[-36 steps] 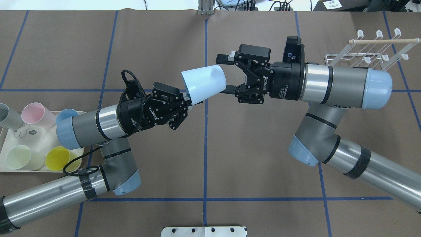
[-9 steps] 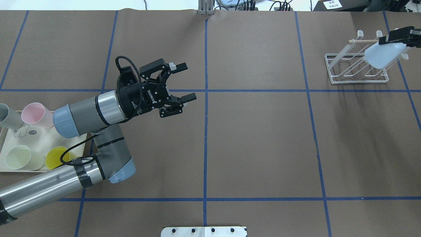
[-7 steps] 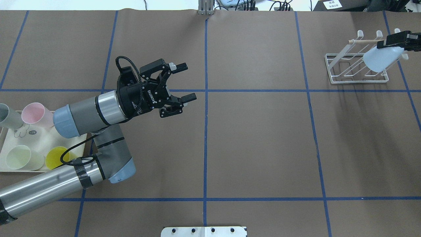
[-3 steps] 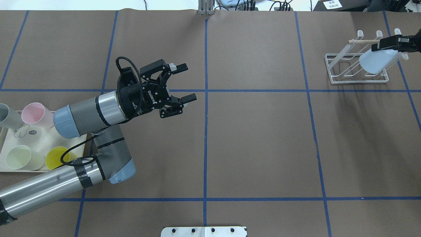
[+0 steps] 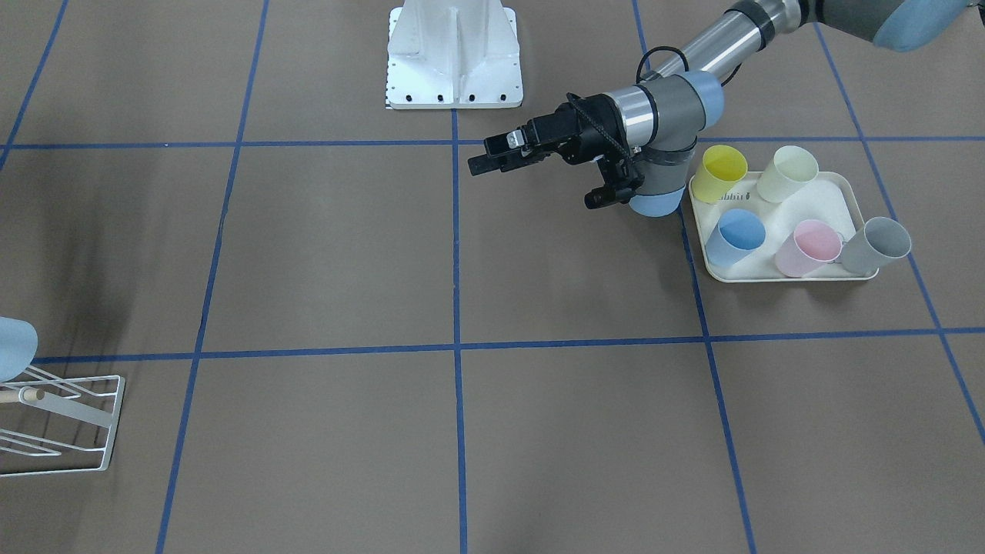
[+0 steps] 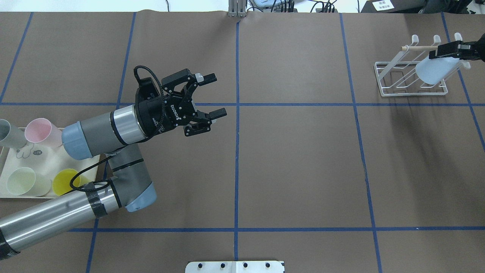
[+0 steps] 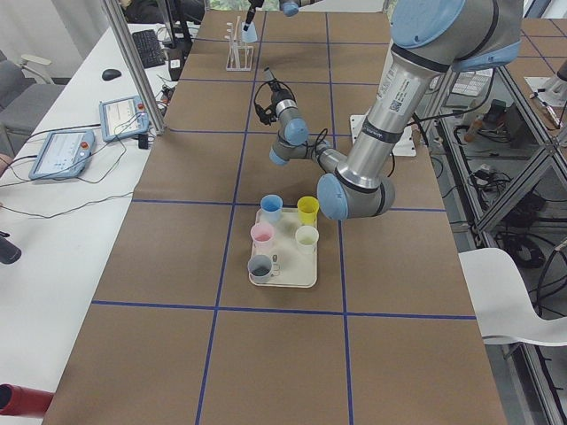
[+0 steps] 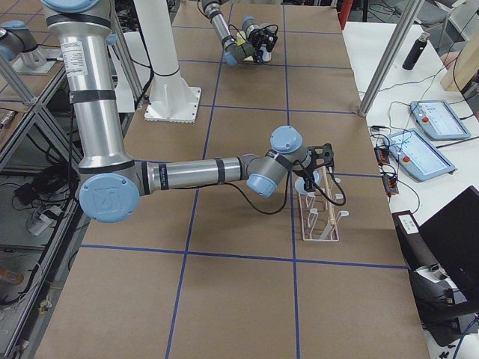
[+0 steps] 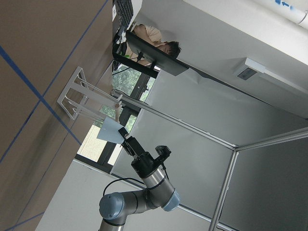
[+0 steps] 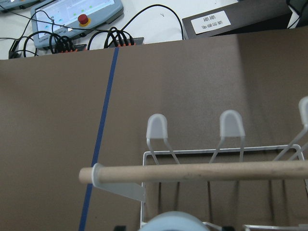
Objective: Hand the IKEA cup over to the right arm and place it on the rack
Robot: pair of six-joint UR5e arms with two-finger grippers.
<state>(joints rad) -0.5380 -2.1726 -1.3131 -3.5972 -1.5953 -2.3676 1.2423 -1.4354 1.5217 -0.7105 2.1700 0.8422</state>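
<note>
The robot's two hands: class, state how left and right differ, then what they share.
The left hand is open and empty; the right hand is shut on the pale blue cup. The left hand hangs over the middle of the table; the right hand is over the white wire rack at its far corner. Both are black, two-fingered.

Overhead, the right gripper [image 6: 441, 54] runs off the right edge: one finger [image 6: 451, 49] shows, the other is lost under the pale blue plastic cup [image 6: 432, 71]. In the front view, cup and white wire rack [image 5: 85, 419] are both sliced by the left edge. The right wrist camera catches just a sliver of cup at the bottom edge.
</note>
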